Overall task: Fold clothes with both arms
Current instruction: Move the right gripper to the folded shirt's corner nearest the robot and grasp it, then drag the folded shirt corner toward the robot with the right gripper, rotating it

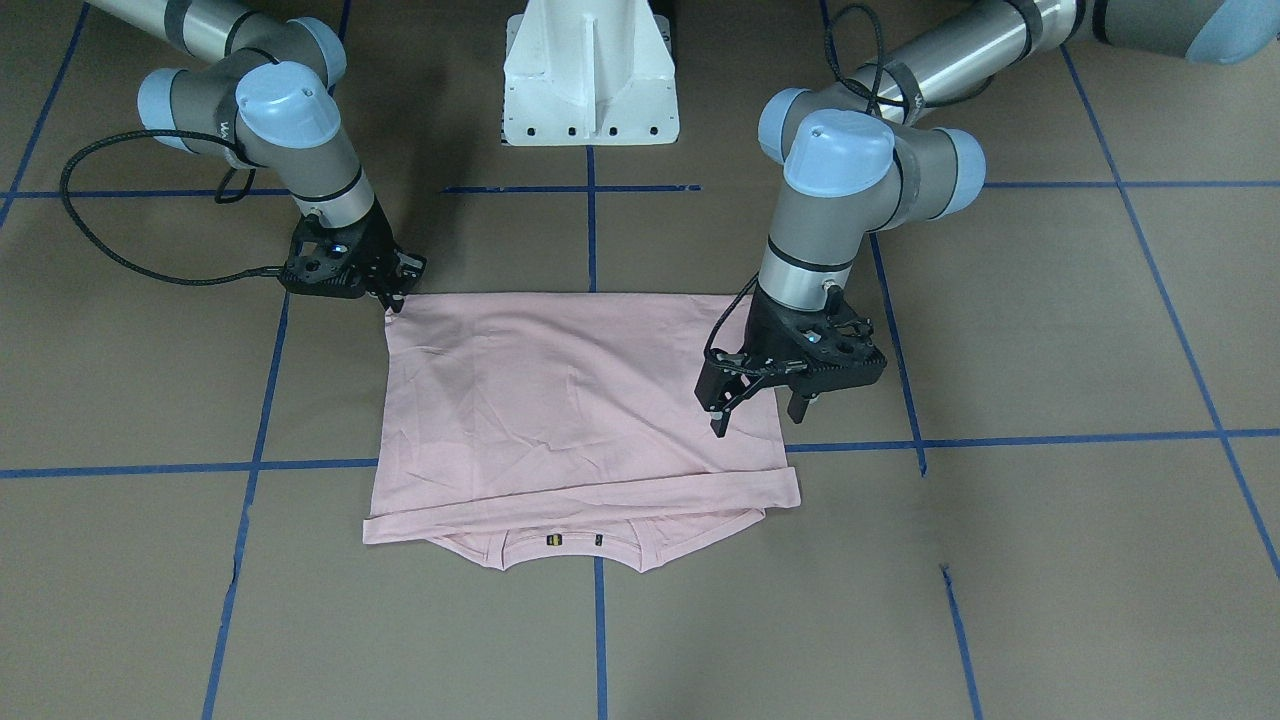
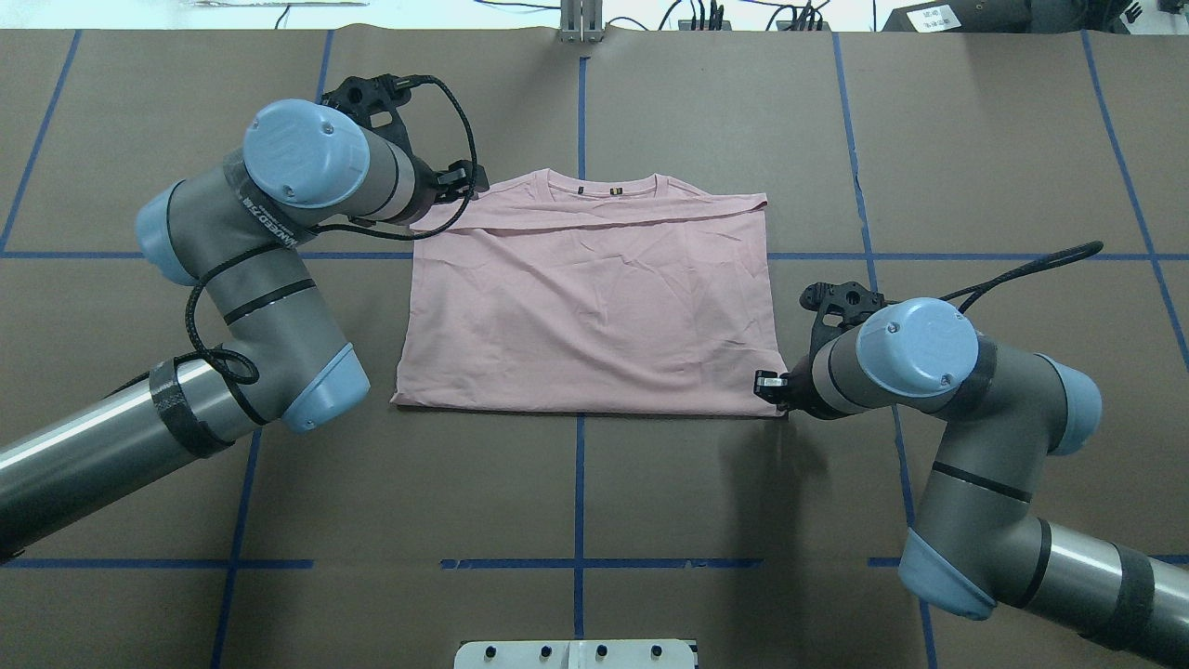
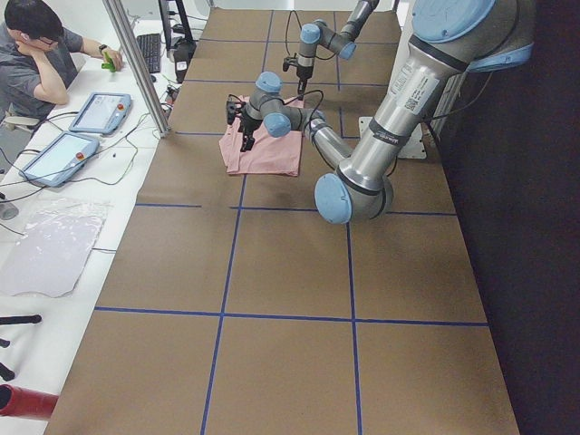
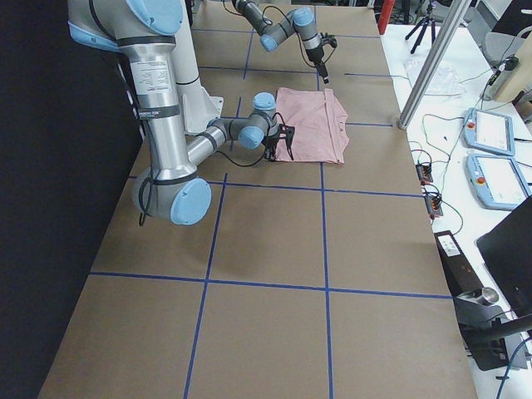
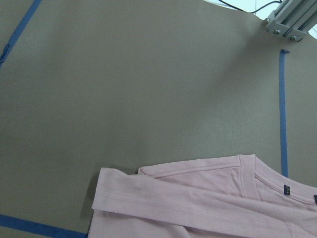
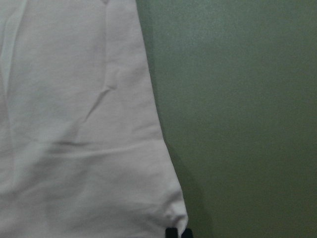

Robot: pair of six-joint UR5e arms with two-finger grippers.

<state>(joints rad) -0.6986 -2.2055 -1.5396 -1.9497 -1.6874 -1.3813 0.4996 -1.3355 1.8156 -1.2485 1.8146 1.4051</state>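
The pale pink T-shirt (image 1: 570, 400) lies flat and folded into a rectangle on the brown table, collar and neck labels at the far edge (image 2: 594, 189). My left gripper (image 1: 760, 400) is open and empty, raised above the shirt's far-left part near the fold. In the overhead view it (image 2: 460, 181) is mostly hidden by the wrist. The left wrist view shows the shirt's shoulder and collar (image 5: 208, 198) below. My right gripper (image 1: 395, 295) is low at the shirt's near-right corner (image 2: 769, 383). Its fingertips (image 6: 172, 232) stand close together on that corner.
The white pedestal base (image 1: 590, 75) stands at the robot's side of the table. Blue tape lines (image 1: 592, 230) cross the brown surface. A seated person (image 3: 36, 54) and tablets (image 3: 95, 113) are on a side bench beyond the table's far edge.
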